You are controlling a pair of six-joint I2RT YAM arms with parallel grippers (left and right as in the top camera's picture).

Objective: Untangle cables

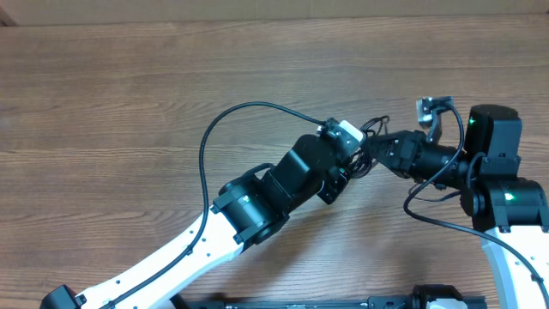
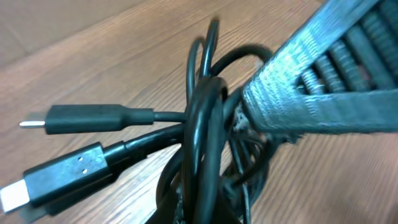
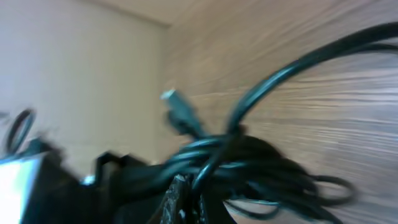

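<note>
Between the two wrists, right of the table's (image 1: 129, 86) middle, the cables (image 1: 374, 137) are showing as one small black bundle. From above the arms are covering most of it, with only a few thin loops poking out near the left wrist camera. The left gripper (image 1: 360, 161) is reaching in from the lower left and the right gripper (image 1: 384, 148) from the right, and the two are meeting tip to tip over the knot.

Both pairs of jaws are pressing together on the bundle. In the left wrist view a grey finger (image 2: 311, 93) is biting into the looped cords (image 2: 205, 143); in the right wrist view the blurred strands (image 3: 249, 162) are bunching right at the dark fingertips.

A thicker black wire (image 1: 206, 146) is arching off the left arm across bare wood, clear of the knot. A pale wall (image 3: 81, 74) is standing behind the table's edge.

Counting: two arms, one bundle, three plug ends (image 2: 81, 118) lying side by side in the left wrist view and one plug sticking up (image 3: 177, 112) in the right. I cannot tell how many separate cords there are
</note>
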